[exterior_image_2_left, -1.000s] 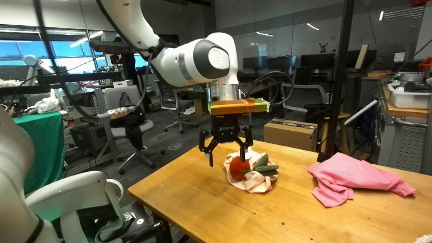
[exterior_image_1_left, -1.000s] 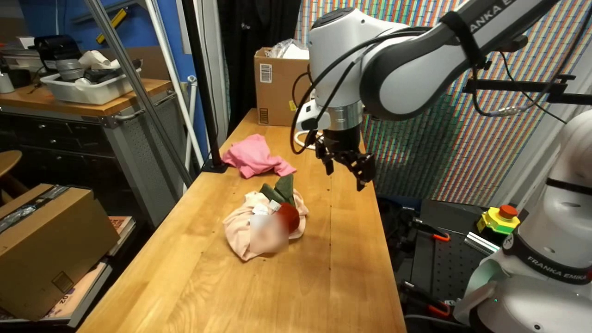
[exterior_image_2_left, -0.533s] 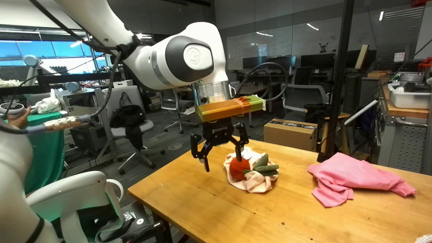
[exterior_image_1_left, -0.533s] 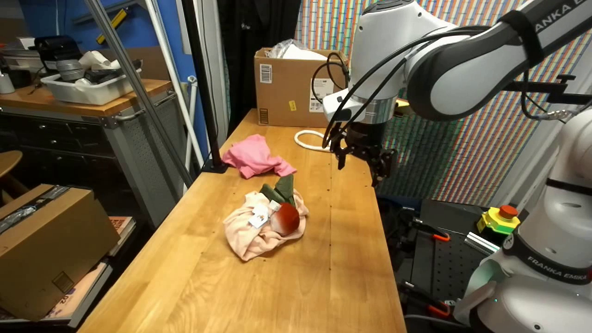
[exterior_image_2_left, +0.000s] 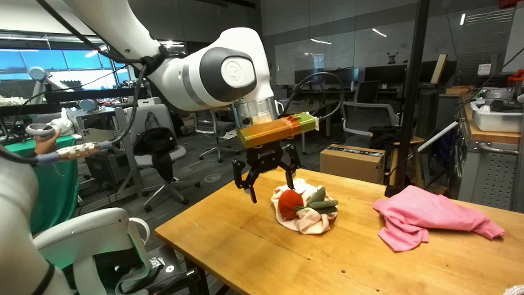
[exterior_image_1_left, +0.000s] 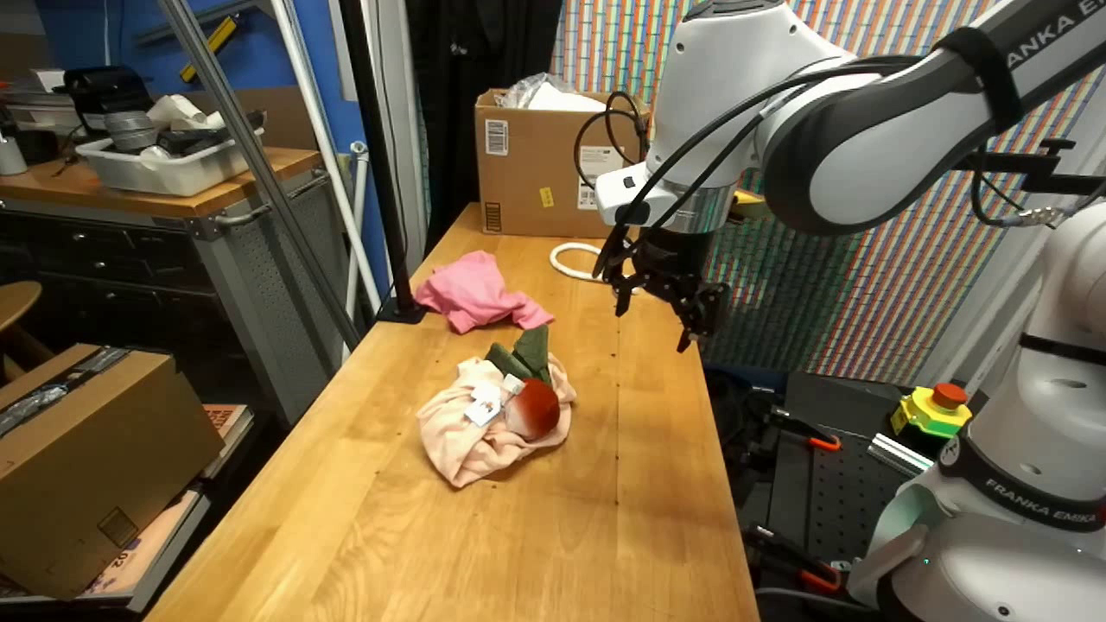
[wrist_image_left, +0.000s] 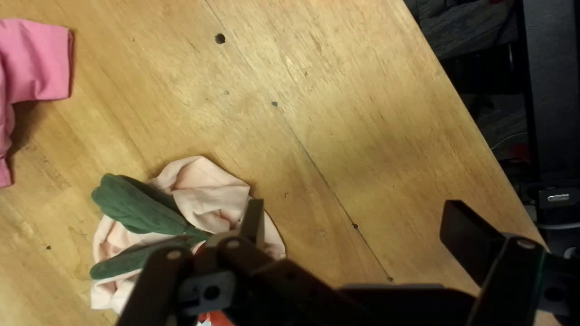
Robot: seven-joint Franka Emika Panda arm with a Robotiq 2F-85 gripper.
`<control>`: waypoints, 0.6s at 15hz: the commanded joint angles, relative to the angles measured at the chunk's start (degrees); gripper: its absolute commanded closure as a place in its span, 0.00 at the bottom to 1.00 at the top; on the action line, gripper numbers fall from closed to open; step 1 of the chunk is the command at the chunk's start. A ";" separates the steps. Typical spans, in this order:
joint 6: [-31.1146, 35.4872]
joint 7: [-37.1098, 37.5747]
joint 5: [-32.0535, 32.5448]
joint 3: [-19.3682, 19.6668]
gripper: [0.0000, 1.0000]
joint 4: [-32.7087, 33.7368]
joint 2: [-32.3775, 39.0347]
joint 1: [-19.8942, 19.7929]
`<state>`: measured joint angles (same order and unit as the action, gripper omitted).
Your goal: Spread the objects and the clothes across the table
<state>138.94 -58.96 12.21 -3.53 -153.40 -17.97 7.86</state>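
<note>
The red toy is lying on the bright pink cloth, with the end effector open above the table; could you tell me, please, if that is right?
Not quite: both exterior views show the red toy on the peach cloth, not the bright pink cloth. The end effector is open above the table.

In an exterior view the windows (exterior_image_2_left: 75, 59) glow blue and wash out to white below, while the back wall (exterior_image_2_left: 339, 53) sits dim, marked by short bright streaks. The tabletop (exterior_image_2_left: 229, 241) is warmly lit in both exterior views. In the wrist view a broad, soft shadow dulls the tabletop near its right edge, a deeper one hugs the pink cloth (wrist_image_left: 41, 63), and the gripper (wrist_image_left: 355, 224) reads nearly black, its fingers (wrist_image_left: 469, 240) slightly soft.
</note>
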 commanded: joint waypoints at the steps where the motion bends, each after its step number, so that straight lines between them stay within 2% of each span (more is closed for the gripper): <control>1: 2.25 3.90 1.79 -1.04 0.00 3.12 3.75 0.33; 9: 4.19 12.47 4.55 -3.88 0.00 11.12 13.41 0.54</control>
<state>142.00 -50.33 14.81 -6.64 -146.04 -8.61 8.07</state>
